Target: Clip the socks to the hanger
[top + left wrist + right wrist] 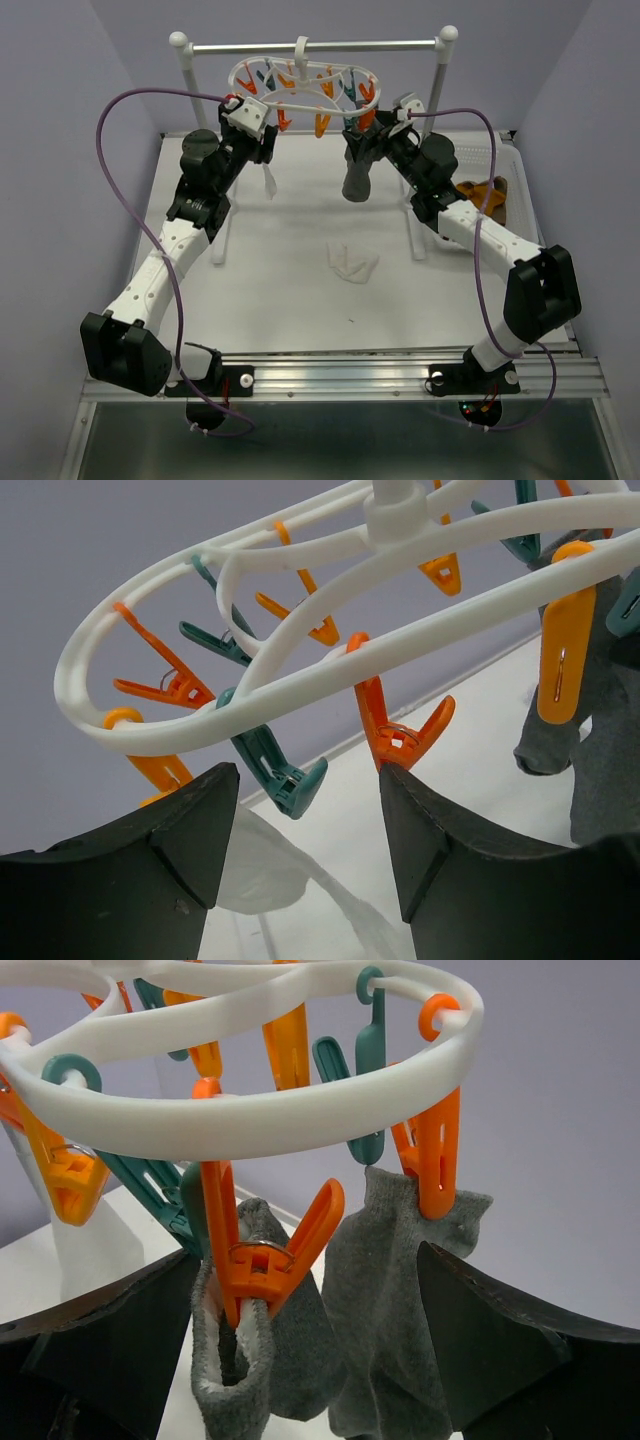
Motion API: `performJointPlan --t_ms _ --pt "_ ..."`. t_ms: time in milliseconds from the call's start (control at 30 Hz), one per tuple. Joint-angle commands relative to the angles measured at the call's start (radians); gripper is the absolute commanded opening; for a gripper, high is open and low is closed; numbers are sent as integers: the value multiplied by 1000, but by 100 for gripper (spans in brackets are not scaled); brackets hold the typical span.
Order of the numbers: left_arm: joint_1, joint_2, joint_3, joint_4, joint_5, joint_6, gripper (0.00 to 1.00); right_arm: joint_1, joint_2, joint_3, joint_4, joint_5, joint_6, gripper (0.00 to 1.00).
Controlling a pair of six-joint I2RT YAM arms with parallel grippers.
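No readable text, labels, brands or numbers on anything in any view.

The white-and-black jointed left arm point(165, 255) rises from its base at the near left corner and leans forward and inward, bent at a black elbow. Its left gripper point(263, 150) is held high and tilted upward, with its two dark plastic fingers point(150, 850) spread wide. The white-and-black jointed right arm point(480, 235) mirrors it from the near right, folding at its black joint and reaching inward. Its right gripper point(362, 148) is also raised, its dark fingers point(520, 1350) wide apart. The two grippers are well apart from each other.
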Motion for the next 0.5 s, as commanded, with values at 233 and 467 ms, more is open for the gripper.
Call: performJointPlan --t_ms 233,467 --pt "2 -31 37 72 117 136 66 -12 1 45 24 -13 11 94" --pt "2 -30 59 61 106 171 62 -12 0 37 24 -21 14 94"
